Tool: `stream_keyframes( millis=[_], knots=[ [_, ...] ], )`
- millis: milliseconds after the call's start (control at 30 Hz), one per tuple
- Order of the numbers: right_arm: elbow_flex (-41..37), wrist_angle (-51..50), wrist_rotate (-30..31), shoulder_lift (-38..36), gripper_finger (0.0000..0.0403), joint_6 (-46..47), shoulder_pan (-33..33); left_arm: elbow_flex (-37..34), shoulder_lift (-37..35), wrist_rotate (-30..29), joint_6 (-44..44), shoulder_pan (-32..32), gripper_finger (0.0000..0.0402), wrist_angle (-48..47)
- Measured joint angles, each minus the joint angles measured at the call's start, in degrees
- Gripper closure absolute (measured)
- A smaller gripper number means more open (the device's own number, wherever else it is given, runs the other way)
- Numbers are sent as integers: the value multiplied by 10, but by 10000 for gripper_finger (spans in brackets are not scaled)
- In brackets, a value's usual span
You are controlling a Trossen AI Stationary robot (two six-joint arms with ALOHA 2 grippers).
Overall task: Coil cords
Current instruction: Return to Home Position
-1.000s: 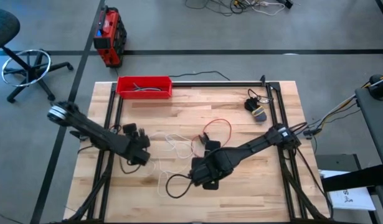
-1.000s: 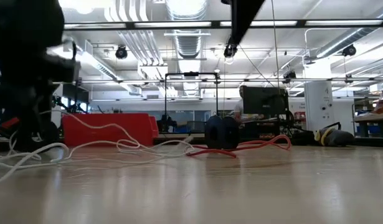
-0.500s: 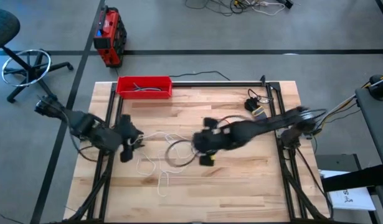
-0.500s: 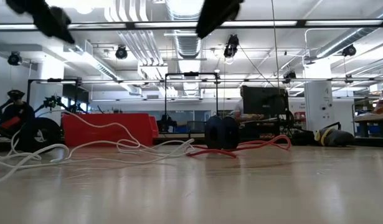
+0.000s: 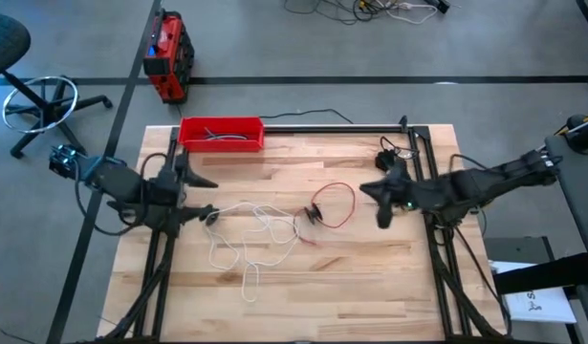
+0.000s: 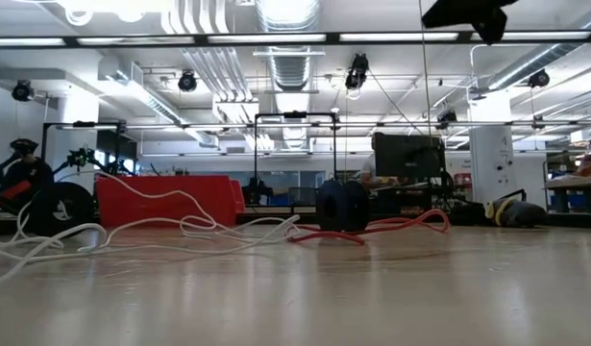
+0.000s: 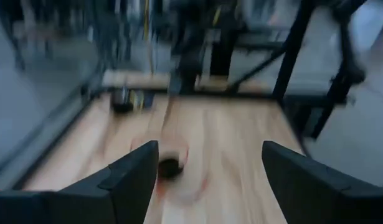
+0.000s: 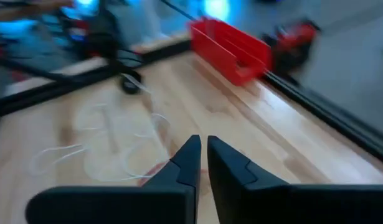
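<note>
The white cord (image 5: 250, 232) lies in loose loops on the table's middle left, with a black disc (image 5: 210, 218) at its left end. The red cord (image 5: 339, 204) forms one loop right of it, its black disc (image 5: 315, 212) on the wood. In the low view the white cord (image 6: 132, 231) arches up off the table. My left gripper (image 5: 204, 195) (image 7: 210, 174) hangs open above the left edge, beside the white cord's disc. My right gripper (image 5: 381, 204) (image 8: 203, 155) is slightly open, raised right of the red loop.
A red tray (image 5: 222, 134) with dark grey cables stands at the far left edge. A small black and yellow object (image 5: 394, 168) lies at the far right. Black frame rails (image 5: 427, 182) run along both sides of the table.
Both arms have risen and drawn back from the table's middle. My left gripper has gone toward the left edge, and my right gripper toward the right edge. Both cords lie on the table.
</note>
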Motion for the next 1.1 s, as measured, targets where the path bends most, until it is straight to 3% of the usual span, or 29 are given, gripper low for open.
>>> stream_keyframes(
  millis=[267, 367, 500, 600, 700, 867, 1000, 1100],
  knots=[
    [-198, 235, -41, -141, 382, -170, 9, -124, -37, 0, 151, 10, 123, 291],
    [-262, 289, -63, -162, 384, -161, 4, -165, -41, 1, 161, 52, 130, 362],
    [-316, 322, -67, -194, 383, -163, -16, -198, -46, 29, 131, 142, 138, 363],
    [-338, 336, -106, -239, 380, -200, -33, -224, -51, 109, 122, 214, 144, 369],
    [-353, 344, -165, -302, 377, -250, -32, -254, -87, 160, 114, 240, 149, 365],
    [-387, 376, -226, -399, 373, -330, -29, -327, -176, 124, 95, 235, 157, 368],
    [-417, 382, -200, -462, 376, -360, -29, -395, -252, 117, 87, 230, 163, 366],
    [-439, 385, -160, -492, 379, -330, -43, -443, -307, 95, 88, 230, 167, 376]
  ],
)
